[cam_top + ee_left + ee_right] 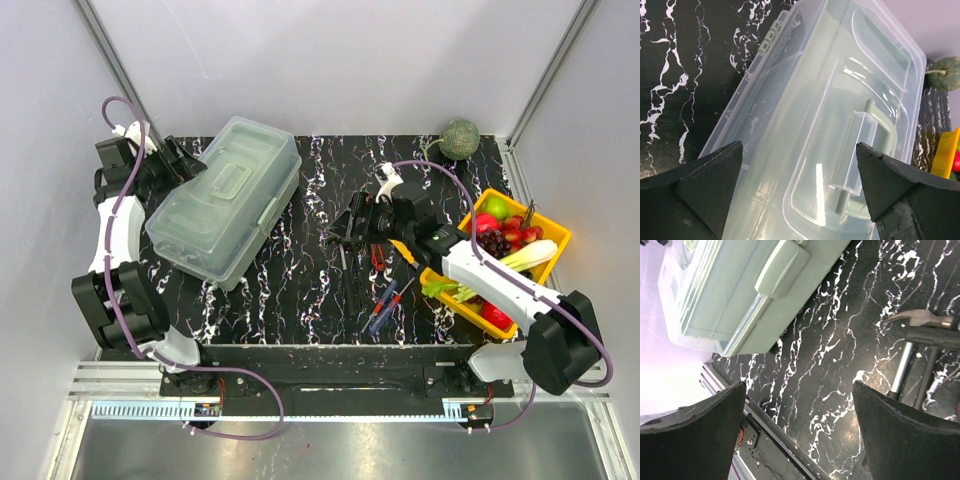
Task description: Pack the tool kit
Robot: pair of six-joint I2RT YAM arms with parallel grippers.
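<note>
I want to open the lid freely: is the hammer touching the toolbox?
Apart. The right wrist view shows black table between the toolbox and the hammer.

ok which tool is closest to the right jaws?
The hammer: its head shows right beside them in the wrist view; the pliers and screwdrivers lie farther off.

You'll find the toolbox [225, 200] shut: pale grey-green body, clear lid [805, 100] down, handle [880, 135] folded flat on top, latch [782, 267] flat against the front. It lies slantwise on the left half of the mat [300, 290]. The small tools lie loose mid-mat, well apart from it: hammer [902, 367], red pliers [379, 256], and the red and blue screwdrivers [385, 305] closest to the near edge.
</note>
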